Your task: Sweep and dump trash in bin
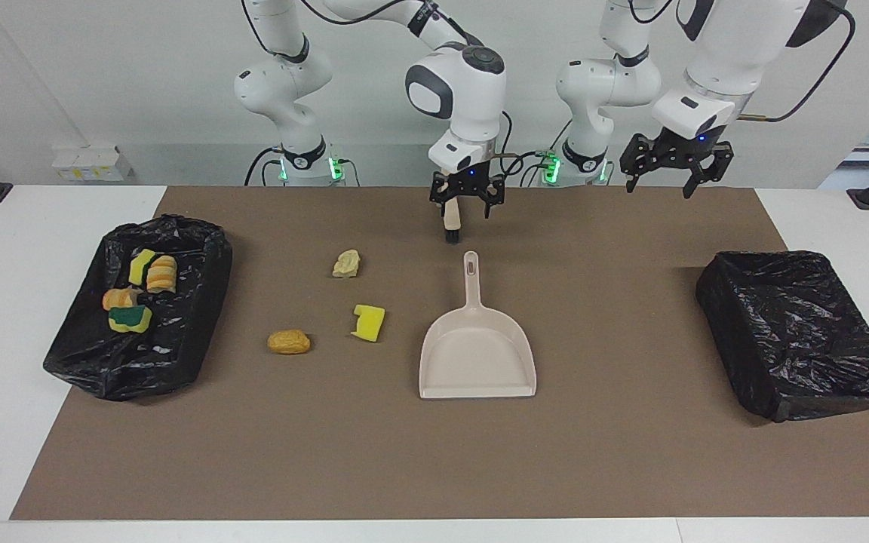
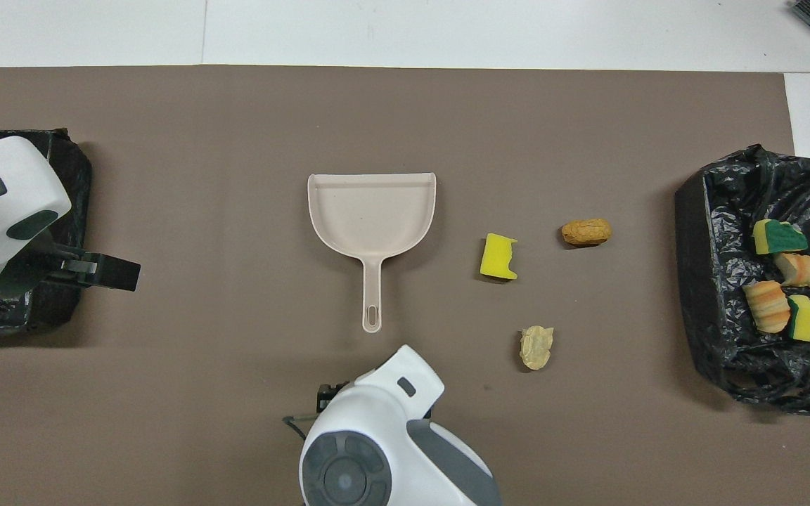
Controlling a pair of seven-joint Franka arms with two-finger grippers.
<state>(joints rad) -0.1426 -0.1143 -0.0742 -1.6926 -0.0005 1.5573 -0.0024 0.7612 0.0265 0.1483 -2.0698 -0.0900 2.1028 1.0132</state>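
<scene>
The beige dustpan [image 1: 477, 354] [image 2: 372, 211] lies flat in the middle of the mat with its handle toward the robots, and nothing holds it. My right gripper [image 1: 465, 207] hangs open in the air over the mat, just past the handle's end. Three pieces of trash lie loose beside the pan toward the right arm's end: a pale lump [image 1: 346, 263] [image 2: 536, 347], a yellow sponge chunk [image 1: 368, 322] [image 2: 498, 256] and a golden-brown lump [image 1: 288, 342] [image 2: 586, 231]. The black-lined bin [image 1: 178, 354] [image 2: 714, 232] at that end holds several pieces. My left gripper [image 1: 668, 181] waits open, raised.
A second black-lined bin [image 1: 796, 332] stands at the left arm's end of the mat. A beige brush [image 1: 449, 225] with a dark tip shows just below the right gripper, close to the robots. The brown mat [image 1: 631, 452] covers most of the white table.
</scene>
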